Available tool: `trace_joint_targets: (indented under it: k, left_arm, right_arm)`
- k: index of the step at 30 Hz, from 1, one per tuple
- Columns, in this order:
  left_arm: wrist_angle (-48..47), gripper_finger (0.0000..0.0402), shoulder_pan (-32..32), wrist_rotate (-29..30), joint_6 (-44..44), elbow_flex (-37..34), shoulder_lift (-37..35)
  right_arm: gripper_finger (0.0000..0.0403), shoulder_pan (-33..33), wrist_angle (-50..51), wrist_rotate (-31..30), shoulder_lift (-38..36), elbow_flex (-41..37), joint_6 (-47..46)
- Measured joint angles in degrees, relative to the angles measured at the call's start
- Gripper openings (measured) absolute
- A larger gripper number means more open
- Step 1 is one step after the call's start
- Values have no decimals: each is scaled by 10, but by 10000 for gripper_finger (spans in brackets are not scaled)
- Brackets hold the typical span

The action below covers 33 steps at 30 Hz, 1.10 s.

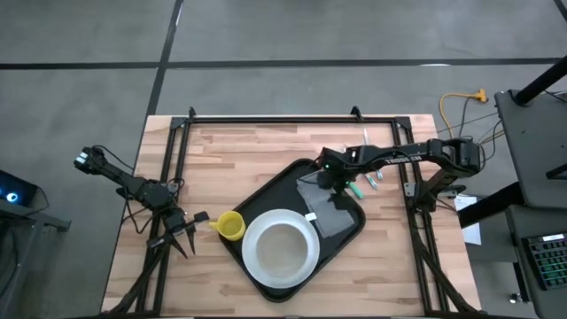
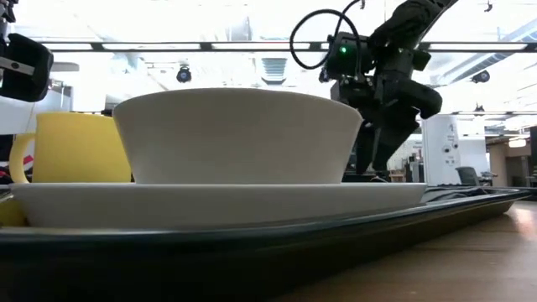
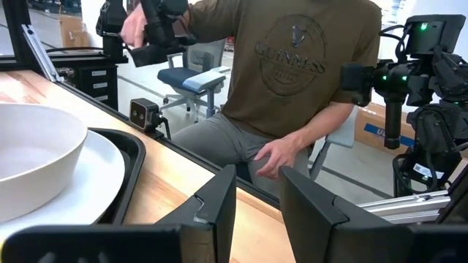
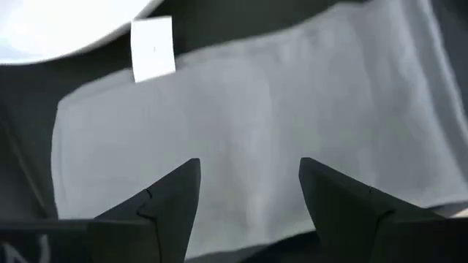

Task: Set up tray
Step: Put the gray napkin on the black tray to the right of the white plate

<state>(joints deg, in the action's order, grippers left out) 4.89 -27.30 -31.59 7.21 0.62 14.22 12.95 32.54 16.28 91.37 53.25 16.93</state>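
Black tray (image 1: 266, 199) holds plate (image 1: 281, 251), napkin (image 4: 256, 131); right claw (image 4: 248, 190) spread above napkin.

We're in a robotics lab or workshop here: a butcher-block table (image 1: 266, 151) stands on grey concrete floor (image 1: 266, 35), framed by black metal rails (image 1: 266, 120). Beyond it, a seated person (image 3: 292, 80), an office chair (image 3: 190, 77), cardboard boxes (image 3: 376, 124) and bright ceiling lights (image 2: 210, 21) fill an open room.
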Motion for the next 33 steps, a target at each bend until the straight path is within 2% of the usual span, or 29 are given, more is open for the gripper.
trace_joint_targets:
  k: [11,19,33]
  left_arm:
    - [0,88,0,-2,0,0,0]
    - [0,88,0,-2,0,0,0]
    - [0,88,0,-2,0,0,0]
  right_arm:
    - [226,-28,-12,-2,27,0,2]
    - [226,-42,-12,-76,49,0,22]
    - [226,-42,-12,-75,58,0,43]
